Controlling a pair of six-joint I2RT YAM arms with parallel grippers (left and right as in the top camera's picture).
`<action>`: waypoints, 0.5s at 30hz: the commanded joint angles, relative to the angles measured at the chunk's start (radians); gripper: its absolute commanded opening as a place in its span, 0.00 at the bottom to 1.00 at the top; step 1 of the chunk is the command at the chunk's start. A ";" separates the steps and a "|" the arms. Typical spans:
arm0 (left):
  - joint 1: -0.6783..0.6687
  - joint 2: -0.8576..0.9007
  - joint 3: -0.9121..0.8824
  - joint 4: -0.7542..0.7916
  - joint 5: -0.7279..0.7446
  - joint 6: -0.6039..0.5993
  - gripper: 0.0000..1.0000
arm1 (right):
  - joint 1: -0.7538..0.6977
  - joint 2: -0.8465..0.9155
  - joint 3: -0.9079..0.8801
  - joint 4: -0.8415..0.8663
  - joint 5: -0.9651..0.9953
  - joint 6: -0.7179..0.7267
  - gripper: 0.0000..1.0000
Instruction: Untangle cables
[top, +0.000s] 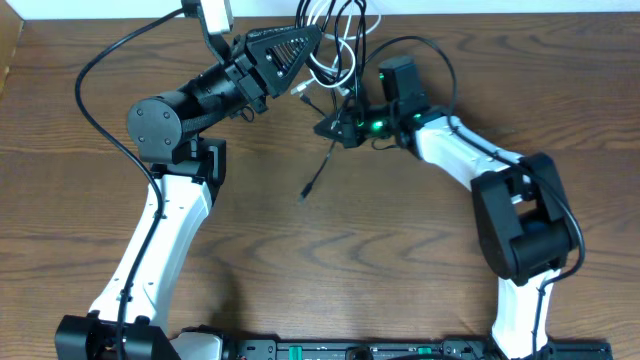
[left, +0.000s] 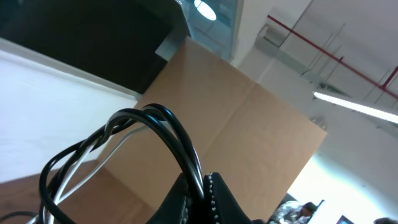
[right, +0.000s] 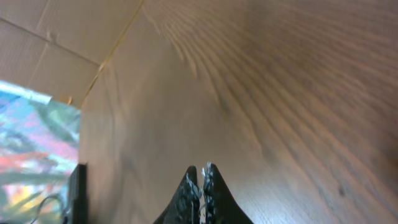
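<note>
Two cables, one black cable (left: 180, 140) and one white cable (left: 87, 160), loop tangled from the left tool (top: 314, 38), which is clamped on both near the tabletop's (top: 400, 260) far edge. The right tool (top: 326, 128) is pressed closed beside the black cable's dangling end. I cannot tell whether it grips anything.

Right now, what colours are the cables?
Black and white. The cables loop together at the left gripper, clearest in the left wrist view.
</note>
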 joint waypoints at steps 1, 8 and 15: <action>0.000 -0.010 0.016 0.036 0.031 -0.097 0.07 | 0.027 0.060 0.002 0.052 0.130 0.081 0.01; 0.000 -0.010 0.016 0.053 0.169 -0.223 0.08 | 0.019 0.100 0.002 0.217 0.658 0.117 0.01; -0.064 -0.010 0.016 0.053 0.352 -0.263 0.07 | -0.036 0.100 0.002 0.351 0.859 0.061 0.01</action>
